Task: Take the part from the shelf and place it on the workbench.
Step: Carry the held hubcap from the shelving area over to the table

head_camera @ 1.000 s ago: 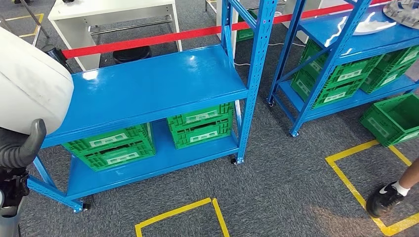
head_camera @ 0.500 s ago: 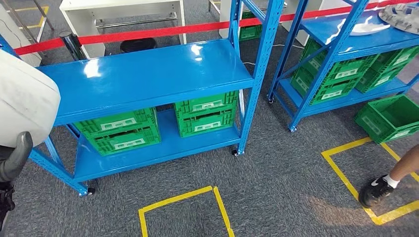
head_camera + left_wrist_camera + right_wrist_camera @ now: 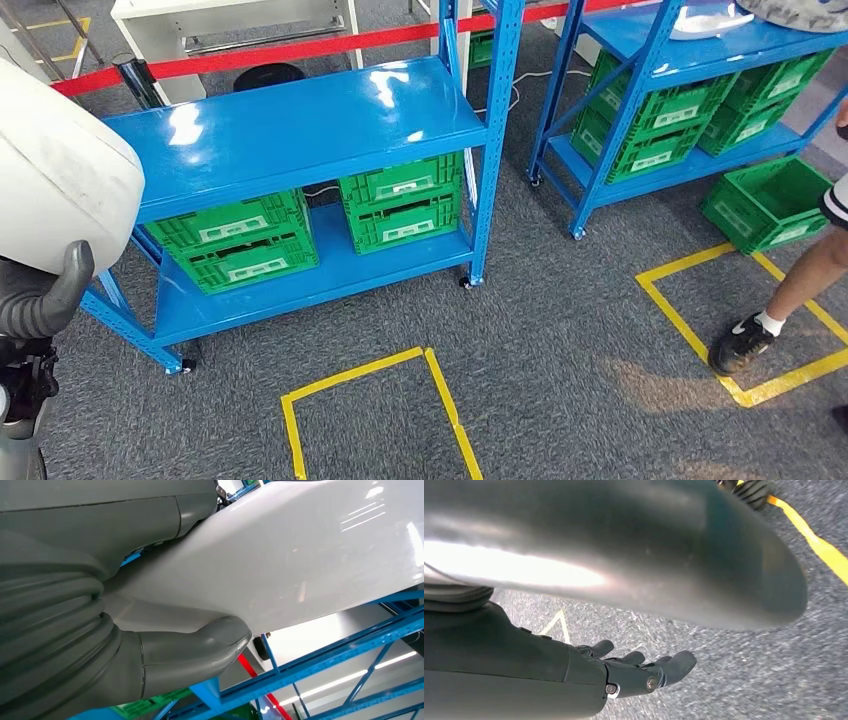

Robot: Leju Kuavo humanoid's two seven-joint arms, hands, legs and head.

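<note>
No lettering was legible anywhere. The green slatted plastic crates (image 3: 243, 243) on the blue metal shelf (image 3: 300, 130) carried pale label panels, too small and blurred to read.

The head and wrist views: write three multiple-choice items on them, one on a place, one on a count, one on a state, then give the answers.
1. Where do the green crates of the nearest blue shelf unit sit?
A. On its top shelf
B. On its lower shelf
C. On the floor in front of it

2. How many green crates stand on that lower shelf?
A. One
B. Two
C. Four

3. What is the left hand doing?
A. Holding the large white part
B. Hanging with nothing in it
C. Resting on a crate

Answers: 1 B, the crates stand under the bare glossy top shelf. 2 C, two stacks of two. 3 A, the left wrist view shows the thumb pressed against the white part's surface.
</note>
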